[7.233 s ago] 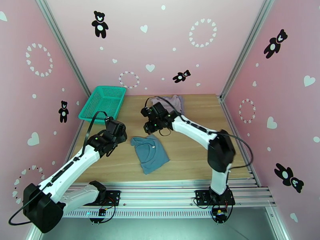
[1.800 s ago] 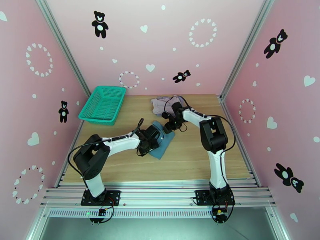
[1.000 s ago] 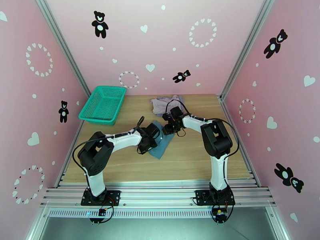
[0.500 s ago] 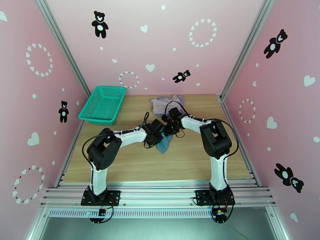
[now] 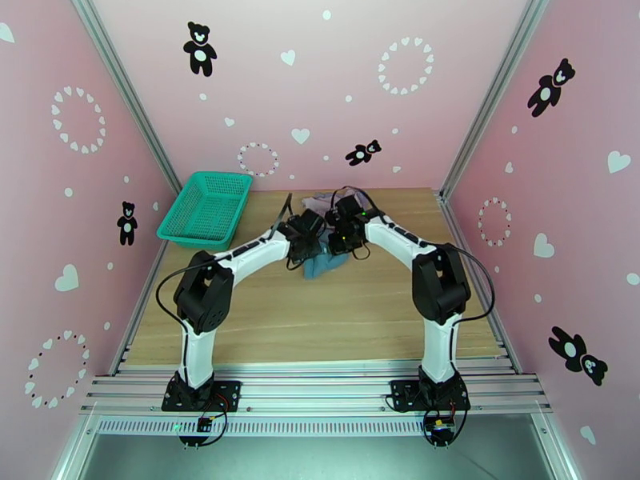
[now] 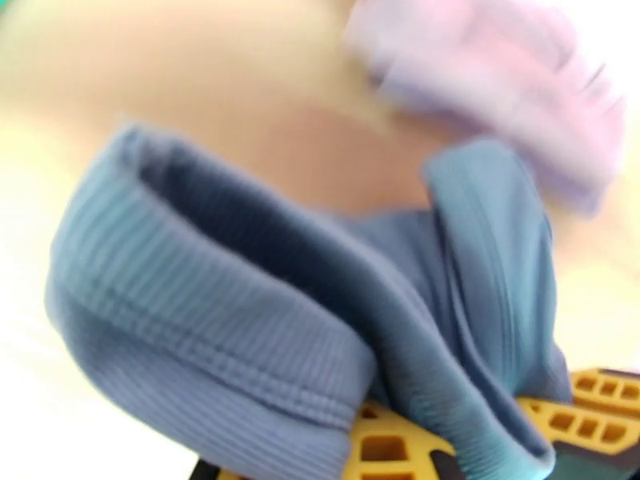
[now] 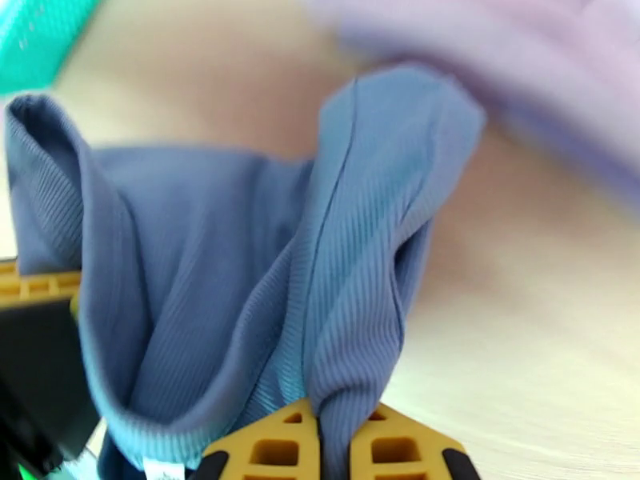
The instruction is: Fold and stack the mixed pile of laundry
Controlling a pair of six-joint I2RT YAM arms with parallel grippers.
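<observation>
Wooden table [image 5: 360, 314]: green basket [image 5: 206, 208], mauve garments [image 6: 496, 98]

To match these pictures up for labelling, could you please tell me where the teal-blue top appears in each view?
Top external: teal-blue top bunched at the middle of the table.
Left wrist: teal-blue top across the lower middle.
Right wrist: teal-blue top over the centre and left.
Shared landmark: pale lavender garments just beyond it, upper right in both wrist views.

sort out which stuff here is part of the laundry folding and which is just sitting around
Job: blue top, pinched by the left gripper and the right gripper; pale lavender clothes behind it.
Lying about: green basket at the far left corner of the table.
</observation>
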